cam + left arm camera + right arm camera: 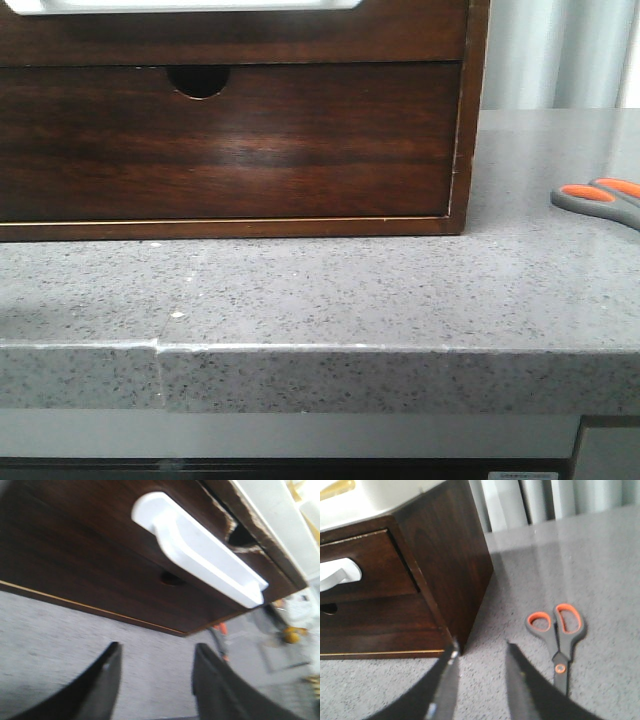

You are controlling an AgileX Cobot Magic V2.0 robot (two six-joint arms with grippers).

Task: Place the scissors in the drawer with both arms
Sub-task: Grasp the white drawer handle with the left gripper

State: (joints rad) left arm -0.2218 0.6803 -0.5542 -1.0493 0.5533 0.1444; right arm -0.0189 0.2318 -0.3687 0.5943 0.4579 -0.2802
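- A dark wooden cabinet point(235, 120) is being carried by the grey speckled worktop point(320, 290), set back from the front edge and taking up the left and middle of the front view.
- The drawer point(362, 567) is being seen in the upper part of the cabinet, pushed in with its front level with the frame; a white handle point(200, 550) is being shown across its front.
- Below it, a lower drawer front point(230, 150) with a half-round notch point(198, 80) at its top edge is being shown, also pushed in.
- The scissors point(560, 640) are being left flat on the worktop towards the right edge, well apart from the cabinet's right side, blades together, with the orange-lined loops pointing to the far edge.
- In the front view only the scissors' loops point(600, 200) are being caught, at the right border.
- The left tool point(155, 680) is being held spread above bare worktop in front of the cabinet, with nothing between its fingers point(102, 685); the white handle is being faced but nothing is being touched.
- The right tool point(480, 680) is being held spread near the cabinet's front right corner, with nothing between its fingers point(520, 690).
- The scissors are being seen just beside the right tool, away from the cabinet, and are not being touched.
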